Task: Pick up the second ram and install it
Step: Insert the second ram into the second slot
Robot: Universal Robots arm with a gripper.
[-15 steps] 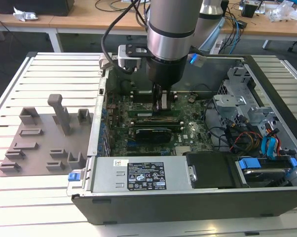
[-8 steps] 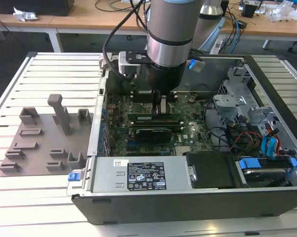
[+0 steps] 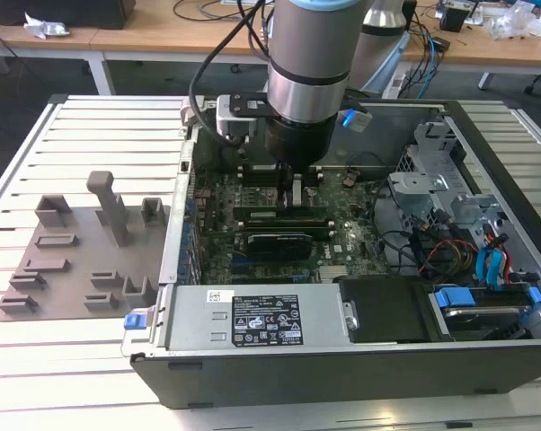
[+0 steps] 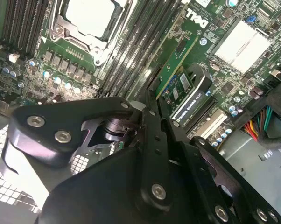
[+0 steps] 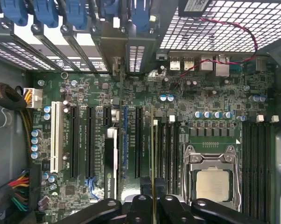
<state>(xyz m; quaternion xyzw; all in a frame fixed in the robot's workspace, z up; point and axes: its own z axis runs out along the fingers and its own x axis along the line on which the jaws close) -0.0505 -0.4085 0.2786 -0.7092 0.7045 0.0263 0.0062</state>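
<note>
Though partly hidden, second ram (image 5: 153, 154) in claw (image 5: 154, 198).

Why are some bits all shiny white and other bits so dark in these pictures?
In the second wrist view, glare turns the CPU lid and the heatsink nearly white, while the black gripper looks dark. In the first wrist view, light pours through the case grille. In the exterior view, the arm's silver wrist gleams.

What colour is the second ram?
The second ram is green, best seen in the second wrist view.
</note>
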